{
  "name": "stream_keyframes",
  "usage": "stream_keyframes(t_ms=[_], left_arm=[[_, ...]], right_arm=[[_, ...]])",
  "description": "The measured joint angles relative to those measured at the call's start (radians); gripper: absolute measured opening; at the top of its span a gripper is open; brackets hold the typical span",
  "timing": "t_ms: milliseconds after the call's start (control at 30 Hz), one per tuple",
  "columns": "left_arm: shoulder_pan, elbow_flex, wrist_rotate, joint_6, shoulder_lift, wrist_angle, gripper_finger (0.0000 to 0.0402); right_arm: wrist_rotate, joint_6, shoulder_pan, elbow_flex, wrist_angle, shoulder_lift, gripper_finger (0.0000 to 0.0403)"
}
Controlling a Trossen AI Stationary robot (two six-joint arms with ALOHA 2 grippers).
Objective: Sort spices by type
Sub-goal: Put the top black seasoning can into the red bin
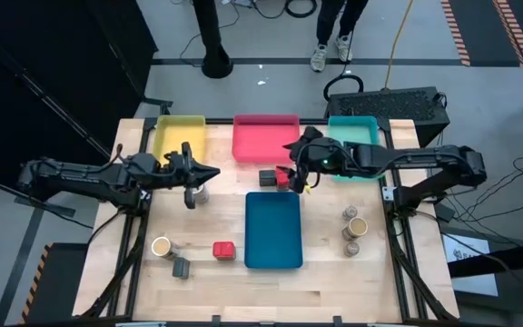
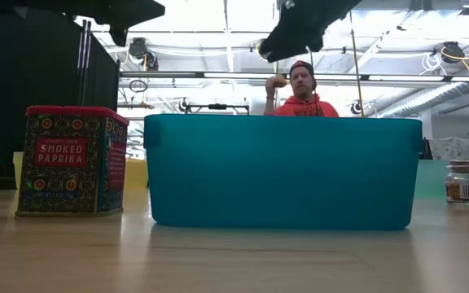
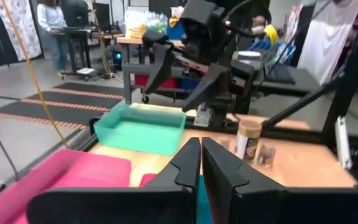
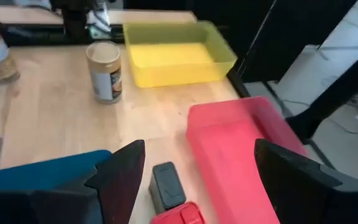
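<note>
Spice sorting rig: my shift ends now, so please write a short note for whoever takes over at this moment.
Left gripper: jaws shut, empty, beside a tan jar below the yellow tray.
Right gripper: jaws open, above a red box and a dark box between the red tray and blue tray.
Elsewhere: a tan jar, grey box and red paprika box near left; three jars at right.
Done: nothing; all four trays, green tray included, hold no spices.
Left: sort everything.
</note>
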Motion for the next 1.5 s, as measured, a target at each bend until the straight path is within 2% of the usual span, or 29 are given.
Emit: stream_keyframes(t_ms=[267,400,667,800,1200,1500], left_arm=[[0.0,0.0,-0.054,0.033,-0.001,-0.05,0.0022],[0.0,0.0,-0.072,0.017,-0.011,-0.064,0.0022],[0.0,0.0,-0.163,0.066,-0.061,-0.056,0.0022],[0.0,0.0,-0.171,0.067,-0.082,-0.095,0.0022],[0.0,0.0,-0.172,0.085,-0.086,-0.127,0.0022],[0.0,0.0,-0.172,0.094,-0.087,-0.129,0.0022]], right_arm=[[-0.057,-0.004,-0.009,0.087,-0.017,0.144,0.0286],[-0.058,-0.033,-0.015,0.162,-0.099,0.215,0.0286],[-0.184,-0.098,-0.054,0.216,-0.183,0.297,0.0286],[-0.184,-0.137,-0.054,0.217,-0.233,0.309,0.0286],[-0.179,-0.134,-0.062,0.217,-0.158,0.451,0.0286],[-0.178,-0.128,-0.106,0.217,-0.152,0.494,0.0286]])
